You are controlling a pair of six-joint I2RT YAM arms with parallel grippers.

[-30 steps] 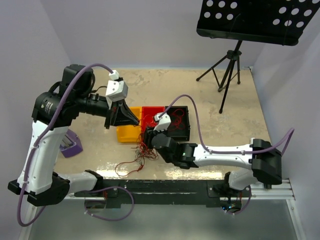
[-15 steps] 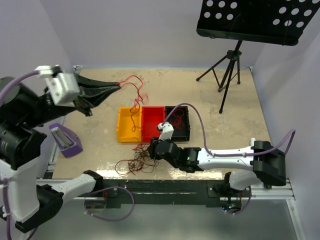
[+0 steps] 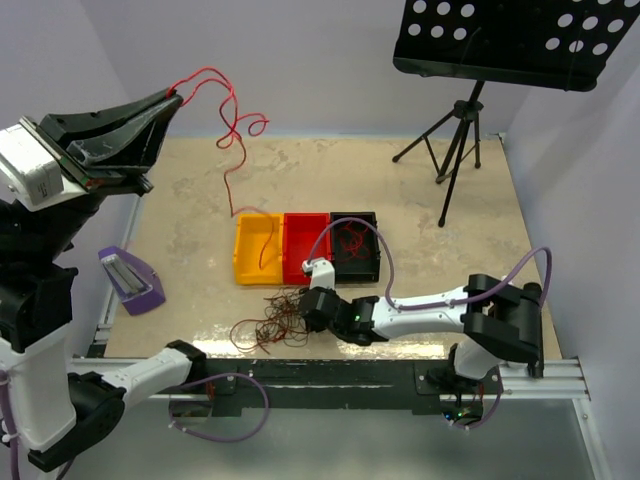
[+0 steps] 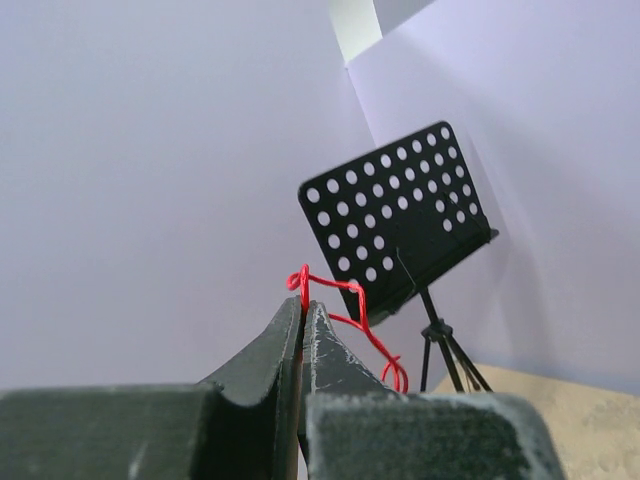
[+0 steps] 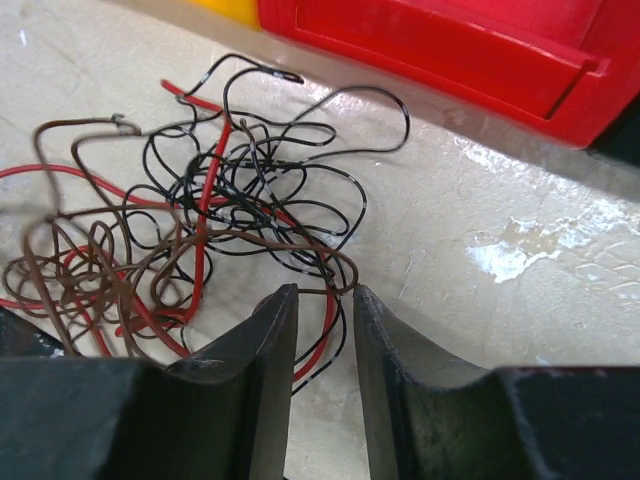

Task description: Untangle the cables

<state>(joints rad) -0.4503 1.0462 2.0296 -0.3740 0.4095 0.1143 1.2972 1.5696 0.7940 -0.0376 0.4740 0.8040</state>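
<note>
The cables lie as a tangle point(image 3: 265, 325) of thin red, black and brown wires near the table's front edge, seen close up in the right wrist view point(image 5: 200, 240). My left gripper point(image 3: 176, 96) is raised high at the back left. It is shut point(image 4: 303, 304) on one red cable point(image 3: 228, 130) that hangs in curls, its lower end reaching the yellow bin point(image 3: 246, 268). My right gripper point(image 3: 298, 308) sits low at the tangle's right edge. Its jaws point(image 5: 323, 292) stand apart, with red, black and brown strands crossing the gap, none pinched.
Three bins stand in a row behind the tangle: yellow, red point(image 3: 306, 250) and black point(image 3: 372, 262), the black one holding red wires. A purple block point(image 3: 132, 281) lies at the left. A black music stand point(image 3: 455, 130) rises at the back right.
The left gripper rose from the bins up and back to the left, drawing one red cable out. The right gripper moved down to the tangle and its jaws narrowed.
</note>
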